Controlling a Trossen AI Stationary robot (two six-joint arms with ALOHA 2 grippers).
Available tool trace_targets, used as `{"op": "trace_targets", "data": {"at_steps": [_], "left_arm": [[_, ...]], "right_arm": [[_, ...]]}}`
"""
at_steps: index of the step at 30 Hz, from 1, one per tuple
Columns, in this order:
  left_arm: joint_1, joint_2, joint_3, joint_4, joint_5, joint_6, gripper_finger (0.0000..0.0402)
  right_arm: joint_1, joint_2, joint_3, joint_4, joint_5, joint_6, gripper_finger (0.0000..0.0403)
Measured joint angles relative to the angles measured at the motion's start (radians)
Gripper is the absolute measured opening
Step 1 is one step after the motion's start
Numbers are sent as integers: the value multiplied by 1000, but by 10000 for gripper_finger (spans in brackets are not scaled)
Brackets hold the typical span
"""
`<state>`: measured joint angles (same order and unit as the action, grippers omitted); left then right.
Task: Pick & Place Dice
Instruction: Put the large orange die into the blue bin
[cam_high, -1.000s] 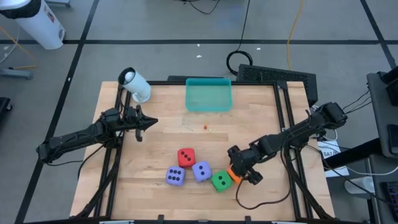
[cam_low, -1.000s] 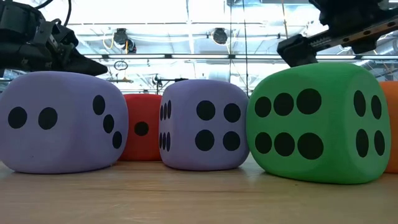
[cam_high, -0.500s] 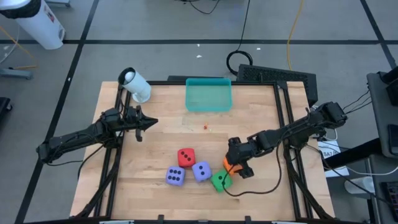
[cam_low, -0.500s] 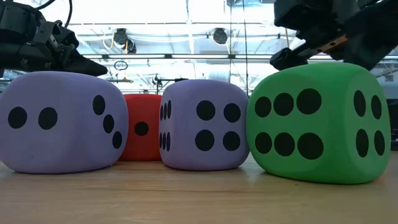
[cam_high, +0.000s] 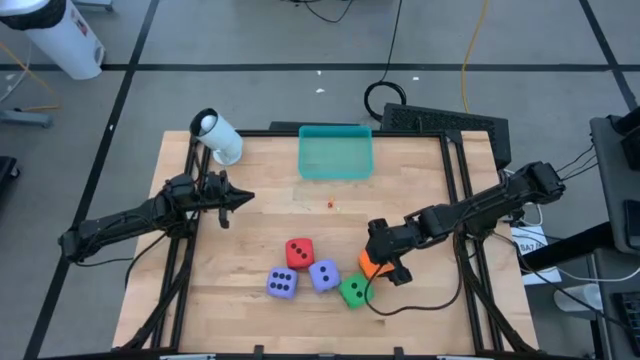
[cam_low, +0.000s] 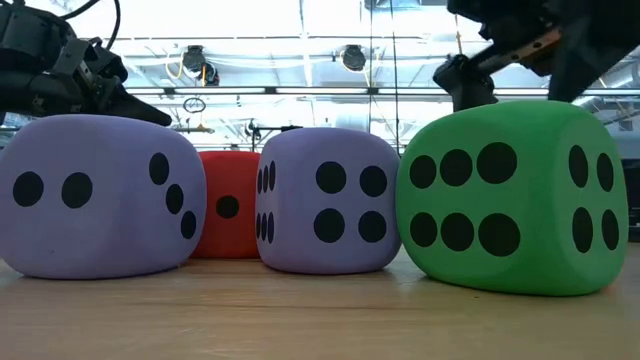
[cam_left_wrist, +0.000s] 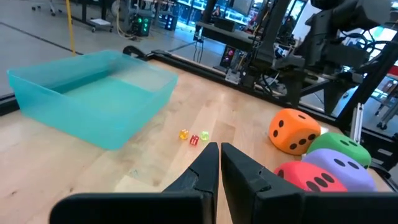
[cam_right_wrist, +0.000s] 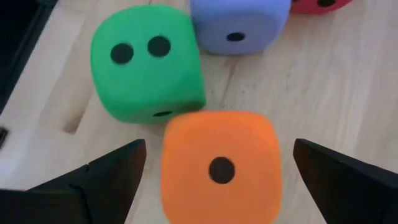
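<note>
The orange die (cam_right_wrist: 217, 167) rests on the table below the fingers of my open right gripper (cam_right_wrist: 219, 149), which hover above it. From above, that gripper (cam_high: 388, 250) partly covers the orange die (cam_high: 369, 266). The green die (cam_high: 352, 291), two purple-blue dice (cam_high: 323, 274) (cam_high: 282, 283) and the red die (cam_high: 299, 252) sit clustered near the table's near edge. The teal tray (cam_high: 336, 152) stands at the far edge. My left gripper (cam_high: 245, 198) hovers shut over the left half of the table.
A white cylinder (cam_high: 216, 137) lies at the far left corner. Three tiny coloured cubes (cam_left_wrist: 194, 137) lie on the wood near the tray. A dark cable (cam_high: 400, 306) loops along the near edge by the green die. Bare wood stretches between the dice and the tray.
My right gripper has moved from the near right side of the orange die toward the far edge and left, and now stands over that die. The orange die has shifted a little toward the far edge and no longer shows beside the green die in the low view.
</note>
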<state>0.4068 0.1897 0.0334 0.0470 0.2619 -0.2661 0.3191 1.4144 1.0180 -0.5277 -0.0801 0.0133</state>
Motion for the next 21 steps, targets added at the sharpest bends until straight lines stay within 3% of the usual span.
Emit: {"op": "trace_targets", "data": {"at_steps": [21], "left_arm": [[0, 0, 0, 6, 0, 0, 26]], "right_arm": [[-5, 122, 1, -24, -1, -59, 400]]}}
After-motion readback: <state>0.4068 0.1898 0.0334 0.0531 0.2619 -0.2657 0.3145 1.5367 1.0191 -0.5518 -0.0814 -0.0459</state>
